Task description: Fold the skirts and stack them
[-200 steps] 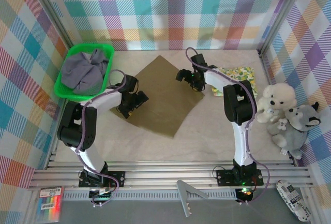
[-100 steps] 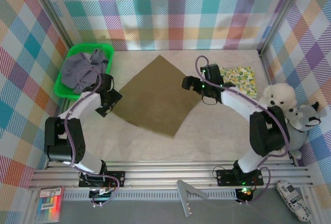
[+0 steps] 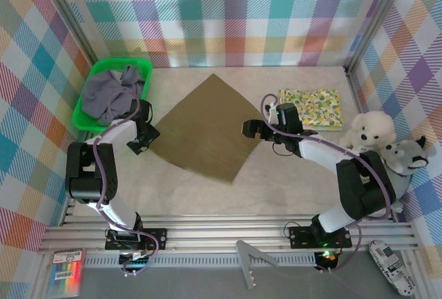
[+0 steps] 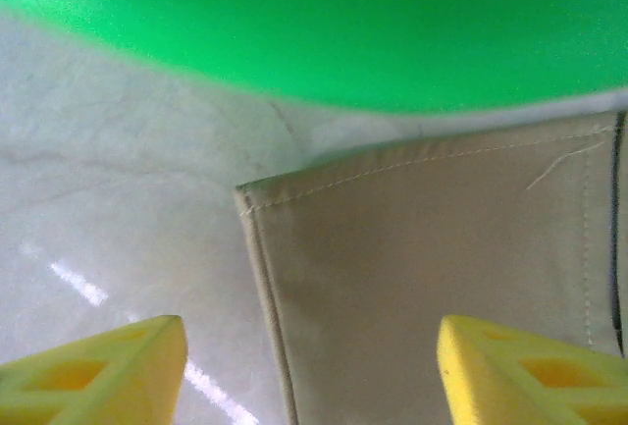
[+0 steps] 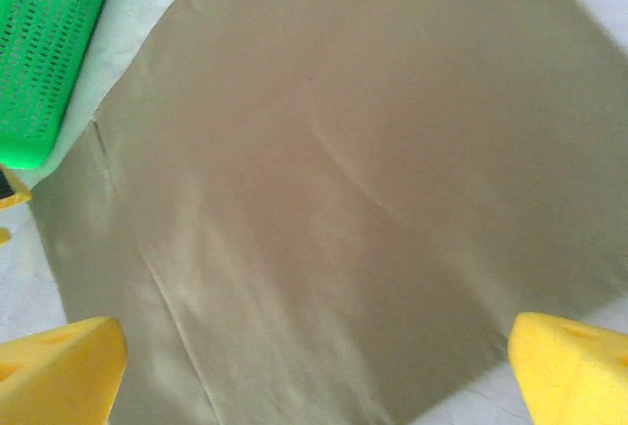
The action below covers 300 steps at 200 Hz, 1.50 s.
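Observation:
The olive-brown skirt [image 3: 207, 130] lies flat as a diamond in the middle of the table. My left gripper [image 3: 143, 140] is low at its left corner. In the left wrist view that gripper [image 4: 314, 386] is open, its yellow fingertips [image 4: 93, 371] straddling the hemmed corner of the olive-brown skirt [image 4: 432, 278]. My right gripper [image 3: 248, 129] hovers at the skirt's right corner. In the right wrist view it [image 5: 314, 376] is open above the olive-brown skirt [image 5: 343, 199], holding nothing. The floral skirt [image 3: 311, 108] lies folded at the back right. The grey-lavender skirt [image 3: 109, 95] is bunched in the basket.
The green basket [image 3: 121, 64] stands at the back left, close to my left gripper; its wall [image 4: 343, 23] looms just beyond the skirt corner, and it shows as the green basket [image 5: 49, 52] in the right wrist view too. White [image 3: 369, 130] and grey [image 3: 400, 164] plush toys sit at the right edge.
My left gripper slid off the olive-brown skirt leftward to its left corner. My right gripper moved nearer and away from the floral skirt, which now shows almost in full.

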Each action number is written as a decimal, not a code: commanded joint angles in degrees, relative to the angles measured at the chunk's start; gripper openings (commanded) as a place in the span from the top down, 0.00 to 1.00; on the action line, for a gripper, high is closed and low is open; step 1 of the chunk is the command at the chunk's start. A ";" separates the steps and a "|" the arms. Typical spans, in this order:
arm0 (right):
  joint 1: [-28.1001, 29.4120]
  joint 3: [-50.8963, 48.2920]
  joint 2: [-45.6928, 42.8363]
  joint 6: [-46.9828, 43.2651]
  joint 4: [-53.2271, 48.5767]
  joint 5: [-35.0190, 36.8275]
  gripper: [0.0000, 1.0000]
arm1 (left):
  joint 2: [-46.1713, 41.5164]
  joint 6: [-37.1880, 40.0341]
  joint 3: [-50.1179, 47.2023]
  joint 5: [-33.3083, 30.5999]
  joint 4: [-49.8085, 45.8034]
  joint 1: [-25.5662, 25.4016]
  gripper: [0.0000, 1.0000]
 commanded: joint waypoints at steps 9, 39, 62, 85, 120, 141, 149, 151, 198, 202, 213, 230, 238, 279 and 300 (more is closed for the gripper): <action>2.06 0.95 4.68 5.04 6.40 -4.08 0.01 | 1.83 1.41 -0.22 -1.67 3.32 0.57 0.34; 3.80 1.67 7.68 7.70 9.13 -4.17 0.01 | 1.68 -0.96 -0.78 -4.62 1.46 0.57 0.33; 5.17 3.48 10.34 9.56 9.26 -4.40 0.01 | 1.71 -0.94 -2.00 -3.62 2.84 0.57 0.33; 5.32 4.04 12.80 13.45 10.02 -3.54 0.01 | 2.85 -1.20 -2.32 -2.93 3.57 0.57 0.36; 5.32 4.05 14.54 16.24 10.67 -3.05 0.01 | 3.82 -1.09 -3.08 -2.12 6.47 0.58 0.41; 5.31 3.72 15.05 17.09 9.77 -1.66 0.01 | 5.05 -0.56 -3.44 0.28 9.36 0.60 0.48; 5.31 3.45 15.07 17.67 9.25 -0.74 0.01 | 5.26 -0.64 -3.51 0.89 9.64 0.62 0.49; 5.31 3.39 15.09 17.77 9.13 -0.41 0.01 | 5.17 -0.71 -3.51 1.06 9.74 0.65 0.50; 4.30 4.29 16.82 19.69 4.27 2.06 0.01 | 0.21 -2.14 -6.62 1.09 8.73 0.59 0.74; 4.20 4.58 17.06 19.62 3.64 2.04 0.01 | -0.31 -2.22 -6.98 1.09 8.47 0.62 0.74; 3.91 5.42 17.60 19.36 2.15 1.96 0.01 | -1.43 -2.22 -7.40 0.89 7.34 0.63 0.74; 3.52 6.86 18.23 18.52 -0.10 2.04 0.01 | -2.81 -2.48 -7.78 0.42 4.98 0.58 0.69; 3.45 7.47 18.29 18.02 -1.04 2.18 0.01 | -3.27 -2.58 -8.11 0.11 4.06 0.58 0.57; 3.44 9.27 18.38 15.98 -3.34 2.30 0.01 | -2.44 -2.35 -9.55 0.52 4.55 0.65 0.51; 3.23 9.31 18.12 15.90 -5.08 3.92 0.01 | -0.83 -3.17 -9.57 2.19 6.68 0.64 0.56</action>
